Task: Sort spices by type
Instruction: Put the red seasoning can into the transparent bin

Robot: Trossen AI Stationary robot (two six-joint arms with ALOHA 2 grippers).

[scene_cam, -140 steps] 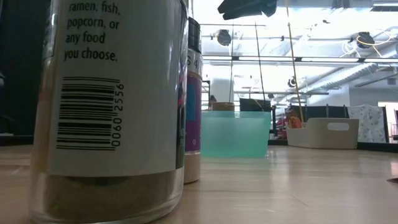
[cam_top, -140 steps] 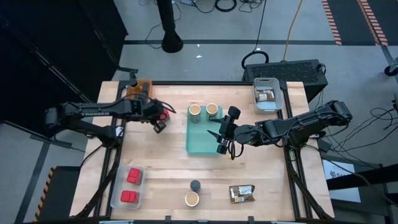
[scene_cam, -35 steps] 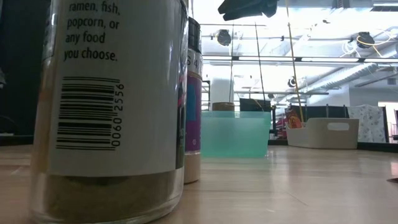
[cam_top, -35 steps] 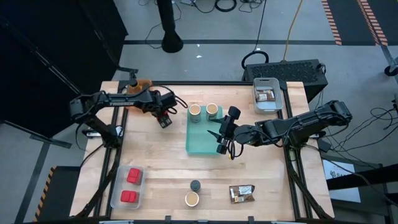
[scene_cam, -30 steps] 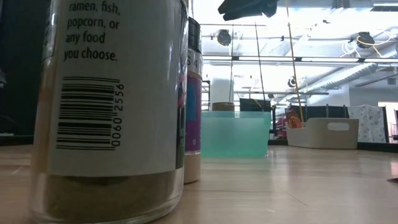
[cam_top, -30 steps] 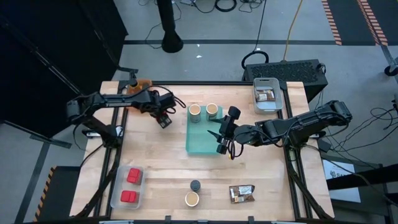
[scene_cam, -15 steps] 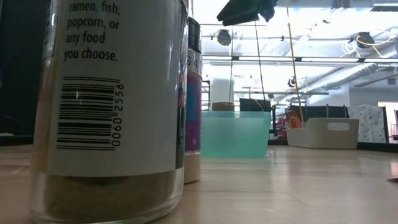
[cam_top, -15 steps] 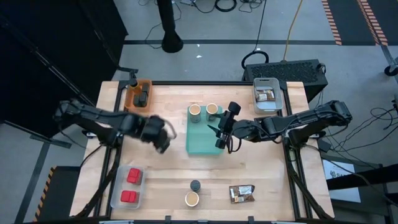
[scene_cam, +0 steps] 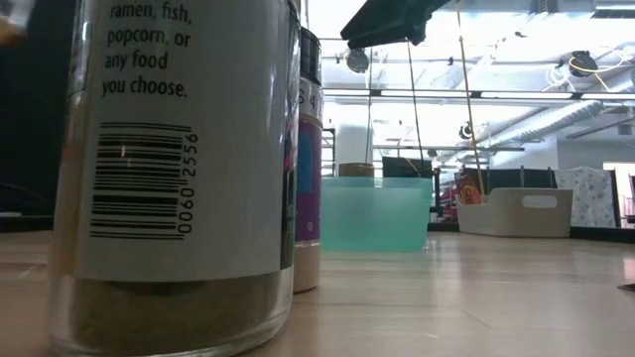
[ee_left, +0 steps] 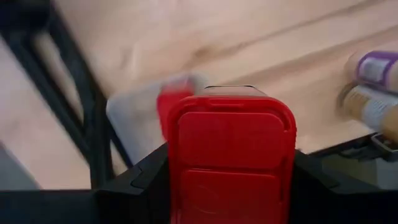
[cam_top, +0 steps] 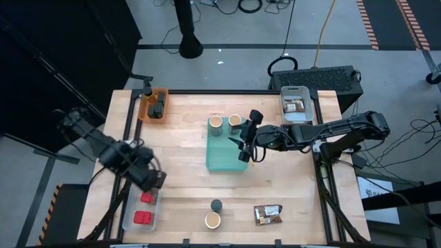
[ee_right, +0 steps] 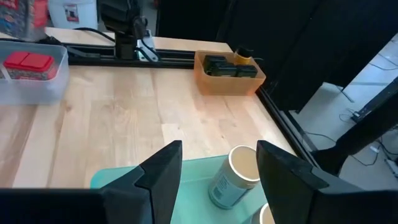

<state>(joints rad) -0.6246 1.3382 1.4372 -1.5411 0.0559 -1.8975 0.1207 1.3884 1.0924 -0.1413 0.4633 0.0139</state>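
Red box (ee_left: pixel 229 155) pinched in the left gripper (cam_top: pixel 153 180), hanging over the clear tray (cam_top: pixel 131 217) that already holds red boxes (front-left of the table). Right gripper (ee_right: pixel 219 163) hovers above the teal bin (cam_top: pixel 224 160), jaws spread, empty. Risk: release off-centre and the box catches the tray rim or lands on a box already there, then tips out.

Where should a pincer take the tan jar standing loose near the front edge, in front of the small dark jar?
My judgement: grip the tan jar around its round body, just below the cream top, coming straight down. It stands upright. Set the fingers side-to-side, since the small dark jar sits close behind it, while the brown packet lies clear to the right.
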